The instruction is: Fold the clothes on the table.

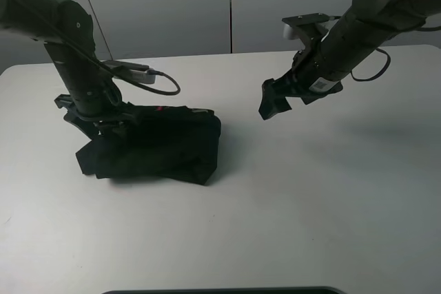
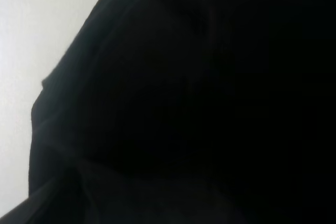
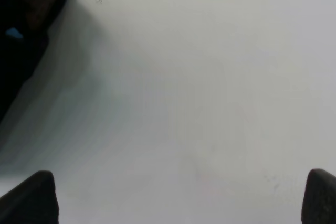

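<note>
The black T-shirt [image 1: 165, 146] lies as a folded bundle on the left part of the white table [image 1: 310, 191], with a speck of red print on its top edge. My left gripper [image 1: 103, 123] is down on the bundle's left end, its fingers hidden among the cloth. The left wrist view is almost filled by black cloth [image 2: 184, 103]. My right gripper [image 1: 273, 103] hangs above bare table, right of the shirt and apart from it, open and empty. In the right wrist view its fingertips [image 3: 31, 198] stand wide apart and the shirt's edge [image 3: 21, 19] shows coloured print.
A cable [image 1: 162, 84] loops from the left arm above the shirt. A dark object's edge [image 1: 220, 290] lies at the table's front edge. Bare table [image 3: 184, 77] spreads under the right gripper. A grey wall stands behind the table.
</note>
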Robot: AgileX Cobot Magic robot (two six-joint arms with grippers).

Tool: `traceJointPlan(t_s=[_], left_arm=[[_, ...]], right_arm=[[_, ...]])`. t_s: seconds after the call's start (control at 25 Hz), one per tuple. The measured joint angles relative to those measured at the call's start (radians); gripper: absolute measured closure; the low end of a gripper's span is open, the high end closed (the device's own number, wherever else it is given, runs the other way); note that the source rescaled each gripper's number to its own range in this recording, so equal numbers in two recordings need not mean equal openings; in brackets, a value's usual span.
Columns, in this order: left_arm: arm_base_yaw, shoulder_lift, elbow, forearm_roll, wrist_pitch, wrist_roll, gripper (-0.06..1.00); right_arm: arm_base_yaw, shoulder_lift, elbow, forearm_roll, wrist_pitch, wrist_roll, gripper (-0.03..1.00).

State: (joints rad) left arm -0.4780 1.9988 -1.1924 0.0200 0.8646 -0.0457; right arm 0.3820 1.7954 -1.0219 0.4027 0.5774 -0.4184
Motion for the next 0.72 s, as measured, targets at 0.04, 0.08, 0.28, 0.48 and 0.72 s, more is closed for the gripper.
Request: traceJointPlan(t_s=[0.04, 0.08, 0.28, 0.48, 0.72], left_arm=[[0.001, 0.008, 0.005, 0.004, -0.016, -0.002, -0.04], [0.005, 0.016, 0.007, 0.004, -0.032, -0.004, -0.04], [0.033, 0.036, 0.009, -0.020, -0.054, -0.004, -0.04], [0.038, -0.068, 0.011, -0.025, -0.050, -0.002, -0.04], [0.038, -0.220, 0.011, -0.005, -0.028, 0.017, -0.04]], right_arm=[[0.000, 0.000, 0.000, 0.000, 0.000, 0.002, -0.03], [0.000, 0.000, 0.000, 0.000, 0.000, 0.002, -0.03], [0.000, 0.000, 0.000, -0.002, 0.009, 0.008, -0.03], [0.000, 0.000, 0.000, -0.006, 0.025, 0.010, -0.03], [0.000, 0.000, 0.000, -0.018, 0.038, 0.014, -0.03]])
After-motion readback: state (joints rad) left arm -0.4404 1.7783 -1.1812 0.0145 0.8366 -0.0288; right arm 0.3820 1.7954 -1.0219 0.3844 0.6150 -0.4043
